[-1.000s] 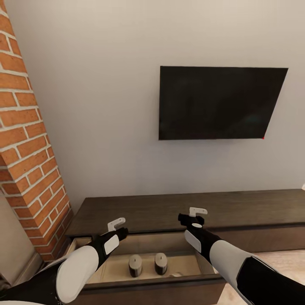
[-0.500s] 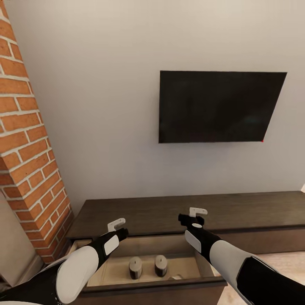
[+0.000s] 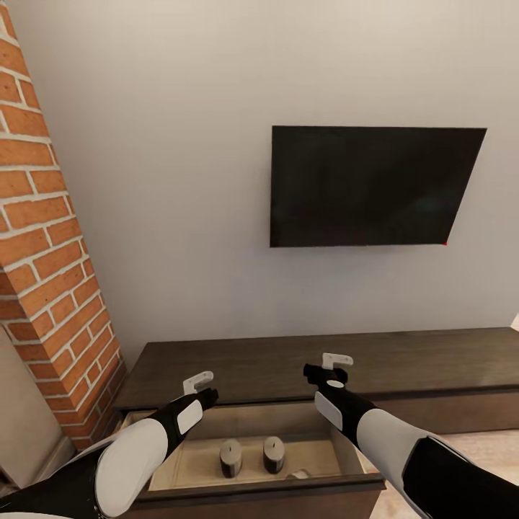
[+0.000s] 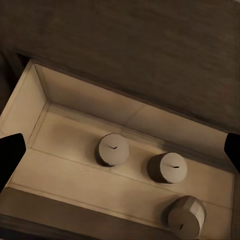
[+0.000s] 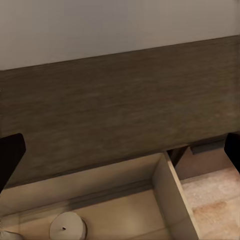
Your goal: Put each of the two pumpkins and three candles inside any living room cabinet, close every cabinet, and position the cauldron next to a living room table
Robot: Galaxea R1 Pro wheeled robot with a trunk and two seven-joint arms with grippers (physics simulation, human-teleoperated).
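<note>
The long dark-brown cabinet (image 3: 303, 364) runs along the wall with its left drawer (image 3: 189, 460) pulled out, showing a pale beige inside. Two candles stand upright in it (image 3: 231, 458) (image 3: 273, 454), and a third candle (image 3: 299, 474) lies tipped at the drawer's front right. In the left wrist view all three candles show from above (image 4: 113, 149) (image 4: 169, 167) (image 4: 186, 215). My left gripper (image 3: 204, 387) (image 4: 121, 152) hovers open above the drawer. Over the cabinet top near the drawer's right corner, my right gripper (image 3: 326, 367) (image 5: 120, 157) is open, with one candle (image 5: 67, 226) below it. Pumpkins, cauldron and table are out of view.
A black television (image 3: 375, 186) hangs on the grey wall above the cabinet. A red brick column (image 3: 50, 274) rises at the left, close to the drawer's left end. Pale wooden floor (image 3: 479, 447) shows at the right in front of the cabinet.
The whole picture has slid down a little, so the head camera has tilted up. Arms, drawer and candles keep their places.
</note>
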